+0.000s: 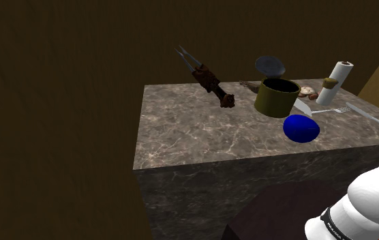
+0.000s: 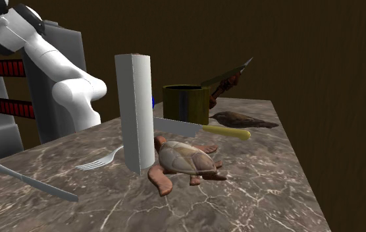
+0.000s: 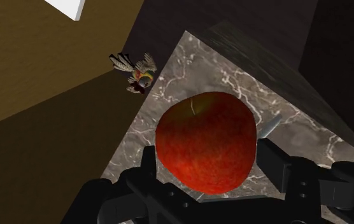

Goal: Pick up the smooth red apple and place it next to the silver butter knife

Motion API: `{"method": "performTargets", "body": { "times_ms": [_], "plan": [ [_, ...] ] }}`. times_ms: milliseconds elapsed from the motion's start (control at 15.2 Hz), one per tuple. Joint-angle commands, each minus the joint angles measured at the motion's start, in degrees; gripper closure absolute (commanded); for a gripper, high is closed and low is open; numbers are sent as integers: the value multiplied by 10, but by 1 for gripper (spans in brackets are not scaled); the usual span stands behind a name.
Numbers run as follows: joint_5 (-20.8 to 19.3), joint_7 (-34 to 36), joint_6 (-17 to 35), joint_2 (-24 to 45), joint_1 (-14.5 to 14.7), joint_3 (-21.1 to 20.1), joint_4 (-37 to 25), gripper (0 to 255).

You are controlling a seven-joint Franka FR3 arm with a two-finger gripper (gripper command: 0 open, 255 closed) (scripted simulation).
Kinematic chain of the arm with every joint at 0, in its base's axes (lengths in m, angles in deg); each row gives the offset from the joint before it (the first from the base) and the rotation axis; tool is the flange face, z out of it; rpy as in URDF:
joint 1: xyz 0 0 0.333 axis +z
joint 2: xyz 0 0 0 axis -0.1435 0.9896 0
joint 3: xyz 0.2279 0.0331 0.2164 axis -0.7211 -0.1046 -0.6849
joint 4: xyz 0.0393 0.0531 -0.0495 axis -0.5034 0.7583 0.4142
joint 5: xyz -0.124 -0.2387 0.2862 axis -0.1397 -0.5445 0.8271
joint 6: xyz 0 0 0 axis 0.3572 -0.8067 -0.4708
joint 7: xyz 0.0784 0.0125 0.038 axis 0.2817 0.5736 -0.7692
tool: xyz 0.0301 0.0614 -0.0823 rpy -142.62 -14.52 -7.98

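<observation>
Apple [image 3: 206, 141] sits clamped between the gripper [image 3: 209, 154] fingers, up off the table [image 3: 233, 70] I think. Pickup's done, still needs dropping beside the knife [image 1: 376, 119].

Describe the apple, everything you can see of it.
The apple is red, mottled with orange and darker patches. Its skin is smooth and it looks whole, with a short pale stem line at a shallow dimple. It sits between the black fingers of the gripper, which meet both its sides, so it appears clasped. Behind it is the marble table, near a corner.
</observation>
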Motion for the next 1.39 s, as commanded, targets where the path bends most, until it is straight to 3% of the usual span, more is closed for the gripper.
{"method": "performTargets", "body": {
  "times_ms": [0, 858, 1320],
  "plan": [
    [-6, 2, 13, 0, 0, 9, 11, 255],
    [-51, 12, 105, 7, 8, 80, 78, 255],
    [-51, 12, 105, 7, 8, 80, 78, 255]
  ]
}}
